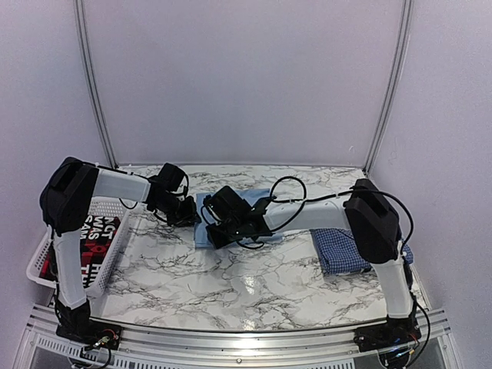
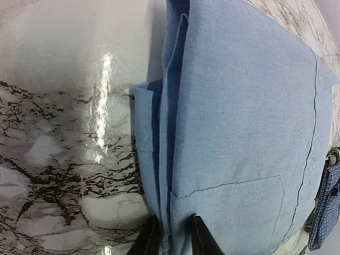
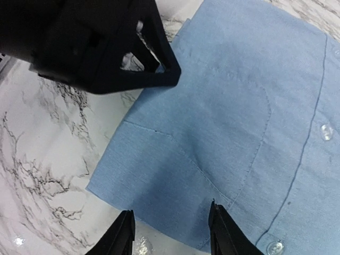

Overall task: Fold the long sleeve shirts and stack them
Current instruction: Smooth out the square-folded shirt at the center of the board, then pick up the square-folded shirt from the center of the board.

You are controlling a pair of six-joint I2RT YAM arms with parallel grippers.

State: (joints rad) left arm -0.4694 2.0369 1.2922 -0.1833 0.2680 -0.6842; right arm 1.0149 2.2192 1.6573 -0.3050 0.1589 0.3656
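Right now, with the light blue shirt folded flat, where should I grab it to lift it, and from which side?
Probably grip the light blue shirt at its left edge, where the folded layers stack together. Come in low along the table from the left, one finger under the whole stack: the flat top offers nothing to pinch.

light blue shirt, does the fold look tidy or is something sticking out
Slightly untidy: in the left wrist view, inner layers of the light blue shirt poke out past its top fold along the left edge instead of lining up. The checked shirt lies apart, not stacked.
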